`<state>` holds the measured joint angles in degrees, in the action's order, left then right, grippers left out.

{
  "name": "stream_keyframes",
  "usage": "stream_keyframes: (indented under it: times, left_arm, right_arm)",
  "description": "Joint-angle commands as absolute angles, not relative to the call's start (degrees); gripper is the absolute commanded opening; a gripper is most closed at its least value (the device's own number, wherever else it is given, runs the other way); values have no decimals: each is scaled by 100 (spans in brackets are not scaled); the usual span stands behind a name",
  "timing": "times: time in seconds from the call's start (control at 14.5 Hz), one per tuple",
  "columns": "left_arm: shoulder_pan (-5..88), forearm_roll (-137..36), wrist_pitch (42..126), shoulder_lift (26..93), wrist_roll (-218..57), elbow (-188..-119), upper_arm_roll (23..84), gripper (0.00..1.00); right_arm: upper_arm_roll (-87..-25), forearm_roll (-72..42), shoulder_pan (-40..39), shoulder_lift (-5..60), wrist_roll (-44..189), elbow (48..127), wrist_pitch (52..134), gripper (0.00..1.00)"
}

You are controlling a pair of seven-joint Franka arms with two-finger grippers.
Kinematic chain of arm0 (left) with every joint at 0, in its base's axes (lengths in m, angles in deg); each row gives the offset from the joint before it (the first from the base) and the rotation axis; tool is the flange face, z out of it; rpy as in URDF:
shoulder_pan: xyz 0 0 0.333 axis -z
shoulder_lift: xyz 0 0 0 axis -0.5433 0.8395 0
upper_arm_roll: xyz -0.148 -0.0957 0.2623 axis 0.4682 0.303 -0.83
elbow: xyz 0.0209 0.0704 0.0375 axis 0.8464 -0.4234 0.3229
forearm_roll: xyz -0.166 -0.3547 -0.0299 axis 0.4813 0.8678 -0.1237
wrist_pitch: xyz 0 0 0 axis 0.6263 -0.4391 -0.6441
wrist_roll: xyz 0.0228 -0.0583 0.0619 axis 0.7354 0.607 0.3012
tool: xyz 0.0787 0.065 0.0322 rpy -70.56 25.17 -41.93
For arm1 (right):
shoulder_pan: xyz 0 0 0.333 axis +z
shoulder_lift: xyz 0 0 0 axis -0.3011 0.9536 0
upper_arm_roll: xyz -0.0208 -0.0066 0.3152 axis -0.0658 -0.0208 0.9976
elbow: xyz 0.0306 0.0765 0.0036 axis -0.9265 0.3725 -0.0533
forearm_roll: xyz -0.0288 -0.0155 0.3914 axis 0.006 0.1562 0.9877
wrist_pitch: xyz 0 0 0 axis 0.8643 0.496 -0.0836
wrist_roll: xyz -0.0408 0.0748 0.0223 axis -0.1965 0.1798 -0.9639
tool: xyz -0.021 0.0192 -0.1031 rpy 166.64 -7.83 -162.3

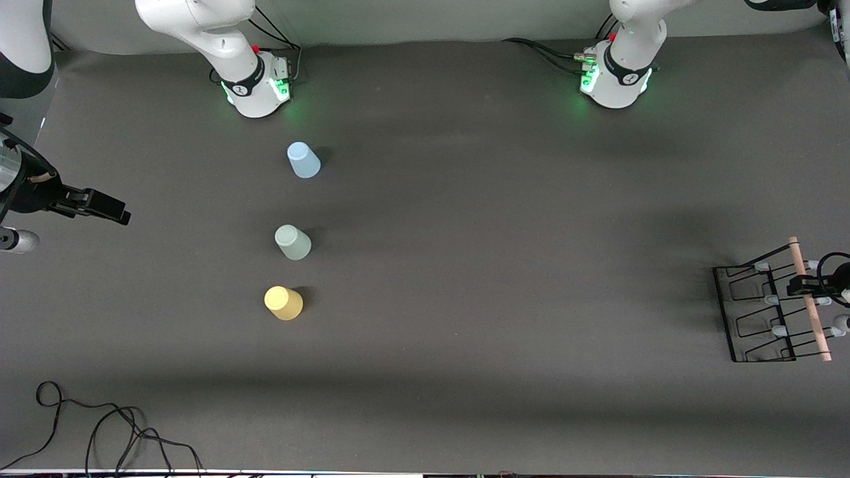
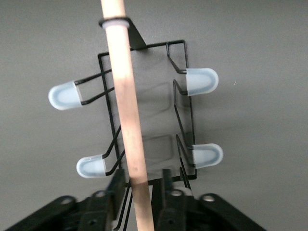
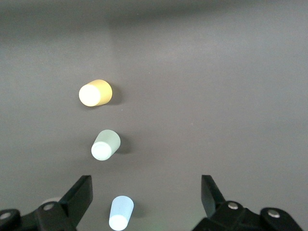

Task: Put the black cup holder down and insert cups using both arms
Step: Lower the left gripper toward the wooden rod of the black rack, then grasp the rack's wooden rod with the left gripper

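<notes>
Dark grey worktop (image 1: 465,265) fills my feed, and most of it lies bare through the middle, giving wide room between the cups and the rack. A loose black cable (image 1: 99,431) curls at about 7 o'clock, near the edge closest to the front camera.

The three cups stand upside down in a line toward the right arm's end, well apart from each other: the light blue cup (image 1: 303,160) closest to the right arm's base, the grey-green cup (image 1: 293,241) in the middle, the yellow cup (image 1: 283,303) nearest the front camera.

The black cup holder (image 1: 764,312) sits at roughly 3 o'clock, close to the worktop's edge at the left arm's end, with little margin there. I see the left gripper (image 2: 140,185) closing on its wooden handle (image 2: 126,106), fingers (image 2: 117,185) on both sides of the rod but not yet gripping it, pale-capped pegs (image 2: 201,81) splaying to either side.

The right gripper (image 3: 147,195) hangs at 9 o'clock by the worktop's edge at the right arm's end, waiting, jaws spread wide and holding nothing.
</notes>
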<state>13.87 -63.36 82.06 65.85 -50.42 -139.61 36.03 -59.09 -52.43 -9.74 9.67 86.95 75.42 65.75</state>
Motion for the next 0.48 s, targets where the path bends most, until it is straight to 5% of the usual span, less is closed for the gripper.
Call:
stream_keyframes:
  times: [0.0,0.41]
  left_arm:
    - [1436,-6421,8097,6545,-4825,-13885,3591,0]
    - [1506,-6325,8088,6045,-4798,-13876,3670,0]
  right_arm:
    - [-5916,-5336,-970,932,8572,7543,6549,100]
    - [-5925,-5336,-970,932,8572,7543,6549,100]
